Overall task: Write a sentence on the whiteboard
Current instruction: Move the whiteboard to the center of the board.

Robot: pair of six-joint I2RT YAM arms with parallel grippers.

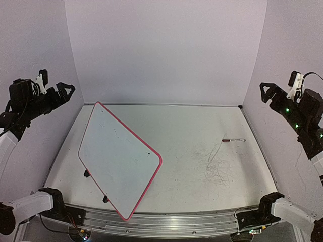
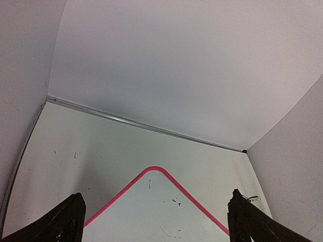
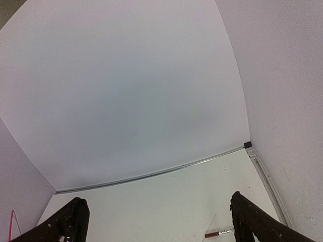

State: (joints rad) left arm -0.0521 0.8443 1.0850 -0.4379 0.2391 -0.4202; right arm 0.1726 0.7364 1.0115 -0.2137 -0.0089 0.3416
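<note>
The whiteboard [image 1: 121,156] lies flat and turned at an angle on the left half of the table, white with a red-pink rim. Its far corner [image 2: 156,212] shows in the left wrist view. The sentence is not in view; the board's face carries only a few small dark specks. A marker [image 1: 233,140] with a dark red cap lies on the table at the right, also in the right wrist view [image 3: 218,233]. My left gripper [image 1: 68,91] hangs open, high by the left wall. My right gripper [image 1: 266,92] hangs open, high by the right wall. Both are far from board and marker.
Faint grey scribbles [image 1: 217,169] mark the tabletop right of the board. Two small black clips [image 1: 87,174] stick out from the board's near-left edge. White walls close the table on three sides. An aluminium rail [image 1: 151,222] runs along the front edge between the arm bases.
</note>
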